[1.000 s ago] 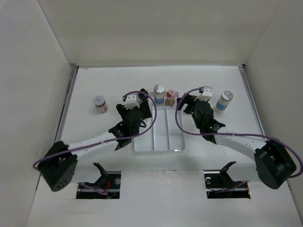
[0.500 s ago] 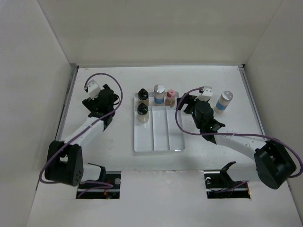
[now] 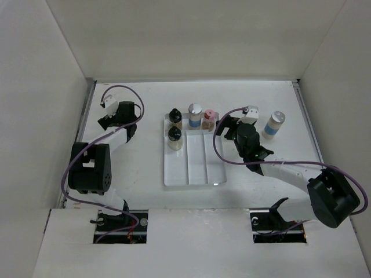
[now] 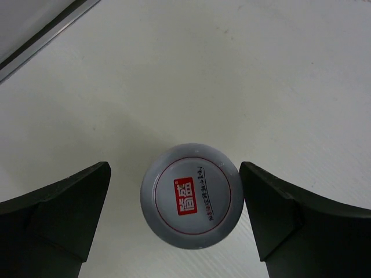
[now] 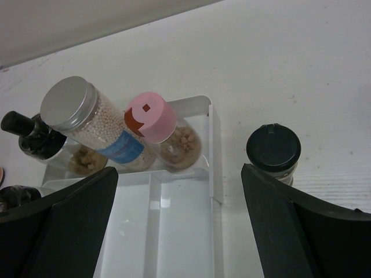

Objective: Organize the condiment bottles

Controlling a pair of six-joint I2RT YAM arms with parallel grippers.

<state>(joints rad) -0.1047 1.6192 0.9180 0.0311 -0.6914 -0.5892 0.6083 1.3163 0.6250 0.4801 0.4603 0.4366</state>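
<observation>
Clear tray (image 3: 194, 174) mid-table. Left gripper (image 4: 174, 176) spread wide, straddling red-labelled bottle (image 4: 191, 196) well left of tray, fingers clear of it. Right gripper (image 5: 177, 174) spread, empty, over tray's far right corner; black-capped bottle (image 5: 273, 148) just outside. Silver-capped bottle (image 5: 87, 116) and pink-capped bottle (image 5: 153, 119) at tray's far end.

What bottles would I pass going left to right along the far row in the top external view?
Far black-capped bottle → silver-capped bottle → pink-capped bottle → silver-capped bottle with blue label, standing right of the tray.
</observation>
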